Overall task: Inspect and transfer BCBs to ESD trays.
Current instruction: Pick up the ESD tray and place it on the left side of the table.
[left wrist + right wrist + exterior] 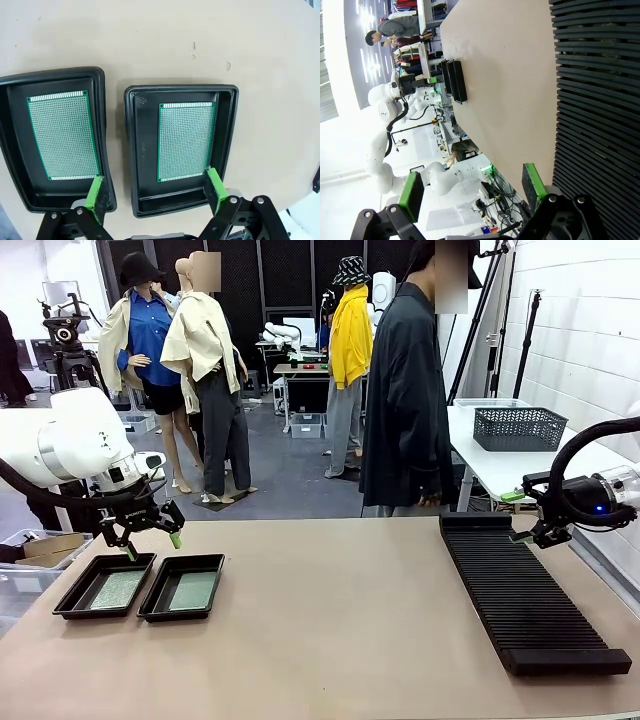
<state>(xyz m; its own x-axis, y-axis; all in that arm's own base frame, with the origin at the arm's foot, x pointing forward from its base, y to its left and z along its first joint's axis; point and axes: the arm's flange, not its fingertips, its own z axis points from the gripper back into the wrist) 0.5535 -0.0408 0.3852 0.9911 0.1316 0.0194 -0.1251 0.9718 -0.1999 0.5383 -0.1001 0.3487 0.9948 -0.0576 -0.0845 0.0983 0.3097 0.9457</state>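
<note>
Two glossy black flared-rim ESD trays [150, 150] each hold a flat green perforated BCB [185, 141]; L gripper [156, 192] & R gripper [472, 187] both spread wide, empty, R beside ribbed black rack [600, 100].

White rounded arms [70, 445] carry black linkage fingers [95, 192] (green pads); person [405, 390] wears black.

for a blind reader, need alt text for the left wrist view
Two black trays sit side by side on a tan table, each holding one green board flat inside. The open left gripper hovers above their near edges, empty.
</note>
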